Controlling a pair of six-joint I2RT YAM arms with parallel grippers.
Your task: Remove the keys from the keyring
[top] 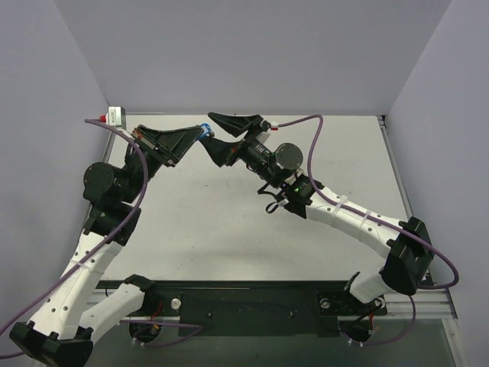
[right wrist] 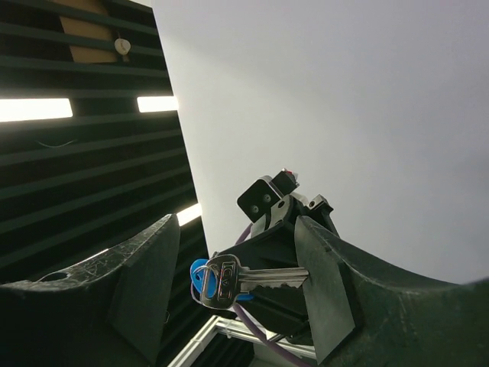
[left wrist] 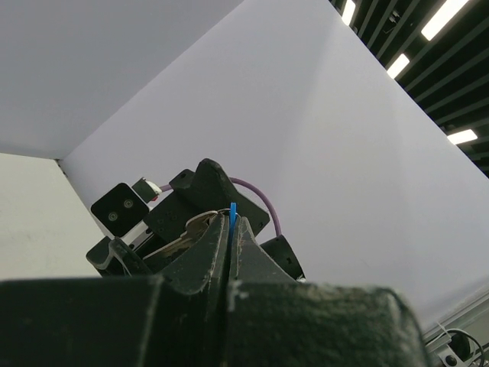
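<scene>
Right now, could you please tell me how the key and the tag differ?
The key is silver metal with a toothed blade; the tag is blue. The tag is pinched in the shut left gripper, while the key lies unclamped between the open fingers of the right gripper. In the right wrist view the key shows whole; the tag is mostly hidden behind it. Both sit where the two grippers meet.

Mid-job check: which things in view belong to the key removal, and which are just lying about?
Job:
key
keyring, blue tag pinched in left claw
right claw, open either side of the key

Lying about:
silver camera with red plug, on left arm's wrist
purple cables
</scene>
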